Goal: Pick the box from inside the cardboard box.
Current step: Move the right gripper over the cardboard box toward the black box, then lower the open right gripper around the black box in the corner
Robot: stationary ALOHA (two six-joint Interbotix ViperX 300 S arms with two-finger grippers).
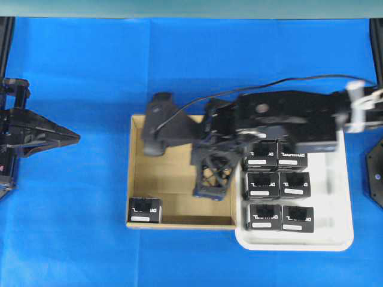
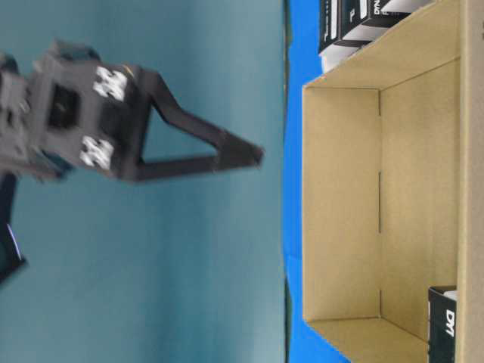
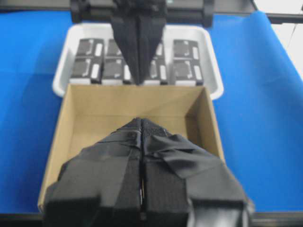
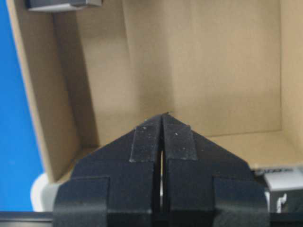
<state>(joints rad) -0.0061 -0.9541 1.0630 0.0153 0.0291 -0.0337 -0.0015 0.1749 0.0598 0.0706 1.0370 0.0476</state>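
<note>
The cardboard box [image 1: 179, 222] lies mid-table, a shallow brown carton. One small black box [image 1: 145, 210] with a white label sits in its near-left corner; it also shows as the box [image 4: 64, 4] and the box [image 2: 442, 325]. My right gripper [image 1: 210, 190] hangs above the carton's right half, shut and empty, well apart from that box. From overhead the right gripper [image 2: 253, 155] points down at the carton [image 2: 340, 204]. The right gripper [image 4: 162, 116] hovers over bare carton floor. My left gripper [image 1: 72, 137] rests shut at the far left, the left gripper [image 3: 142, 122] empty.
A white tray [image 1: 344, 239] touches the carton's right side and holds several identical black boxes [image 1: 265, 185]. The right arm [image 1: 287, 116] reaches over the tray. Blue cloth [image 1: 72, 227] covers the table around both containers.
</note>
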